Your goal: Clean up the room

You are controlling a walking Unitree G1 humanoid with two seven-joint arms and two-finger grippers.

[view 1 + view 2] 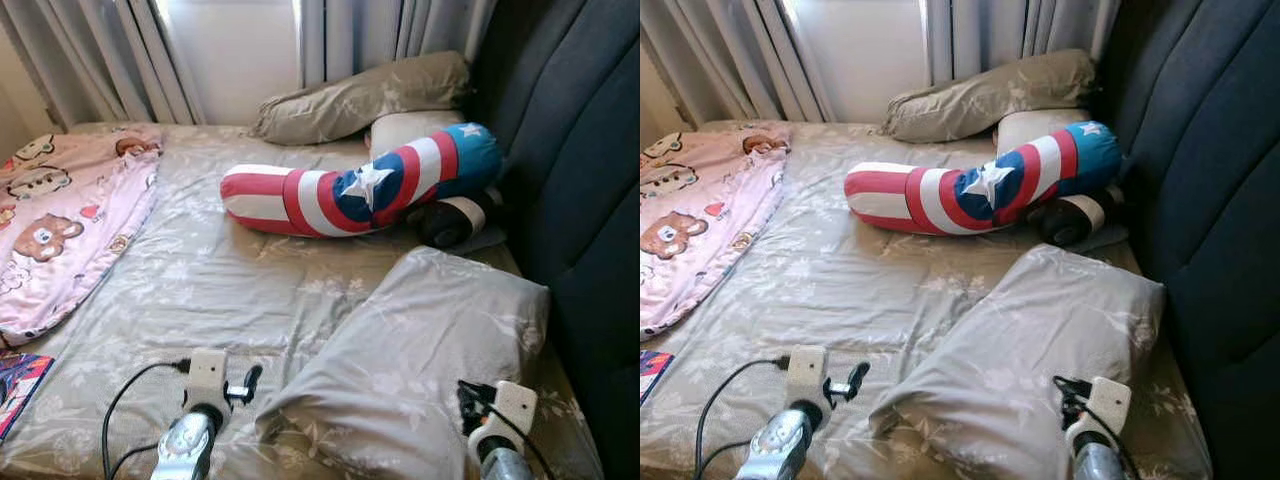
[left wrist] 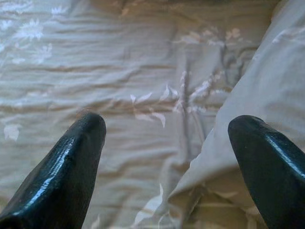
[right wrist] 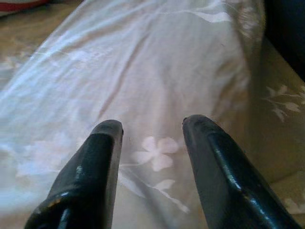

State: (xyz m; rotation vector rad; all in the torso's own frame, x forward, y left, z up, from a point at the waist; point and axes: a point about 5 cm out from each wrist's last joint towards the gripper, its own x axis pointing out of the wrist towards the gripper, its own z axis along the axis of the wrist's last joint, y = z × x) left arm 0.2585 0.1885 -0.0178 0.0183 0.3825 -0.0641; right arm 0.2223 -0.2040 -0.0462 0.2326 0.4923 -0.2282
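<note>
Pillow (image 1: 420, 360), grey floral, on bed (image 1: 220, 280) beside headboard (image 1: 590, 200): left gripper (image 2: 167, 143) spread wide at its corner, right gripper (image 3: 152, 138) parted above its surface, neither grasping.

Left arm (image 1: 186, 448): silver forearm enters from the bottom edge, reaching forward and low. Left gripper (image 2: 167, 157) with its two black fingers (image 2: 71, 167) spread wide, nothing between them.

Right arm (image 1: 500, 462): also low and forward, wrist barely inside the frame. Right gripper (image 3: 151, 143) fingers (image 3: 95, 167) parted by a narrower gap, nothing gripped. Tips seem just above the surface; contact hard to judge from this angle.
</note>
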